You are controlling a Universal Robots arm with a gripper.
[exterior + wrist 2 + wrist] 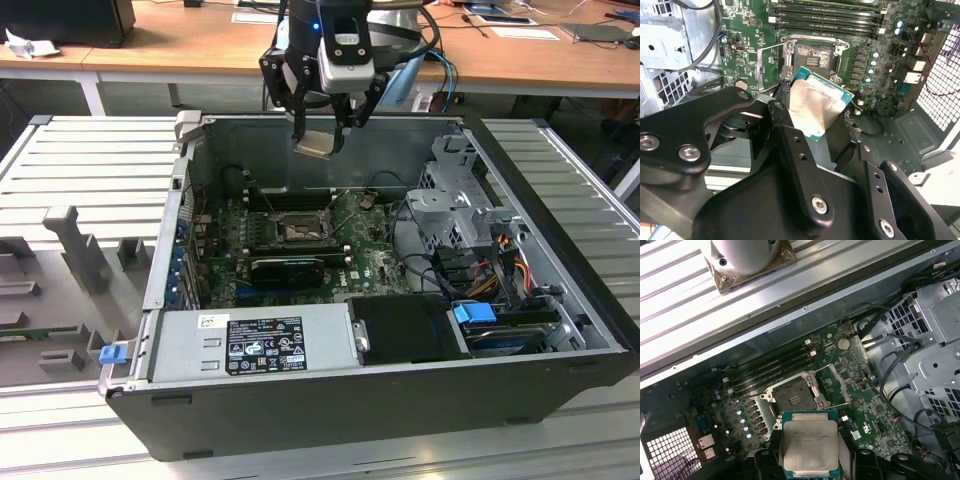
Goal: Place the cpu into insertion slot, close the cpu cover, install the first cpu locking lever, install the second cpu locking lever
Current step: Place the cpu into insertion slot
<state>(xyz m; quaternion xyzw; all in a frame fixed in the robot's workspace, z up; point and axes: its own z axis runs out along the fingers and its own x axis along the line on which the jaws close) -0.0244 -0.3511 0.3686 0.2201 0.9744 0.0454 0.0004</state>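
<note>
My gripper (322,128) hangs over the back wall of the open computer case, shut on the cpu (314,146), a pale silvery square chip held tilted between the black fingers. Both wrist views show the cpu (818,106) (809,442) well above the motherboard. The insertion slot (299,232) (812,58) (792,399) lies bare below, dark-framed on green board. The cpu cover (771,64) stands swung open beside the slot, with a thin lever (836,388) raised next to it.
A grey labelled power supply (255,345) fills the case front, a long black card (288,268) lies before the slot, and a metal drive cage (455,200) with cables stands on the exterior view's right. Memory slots (825,14) run behind the socket. Grey fixtures (75,245) sit outside the case.
</note>
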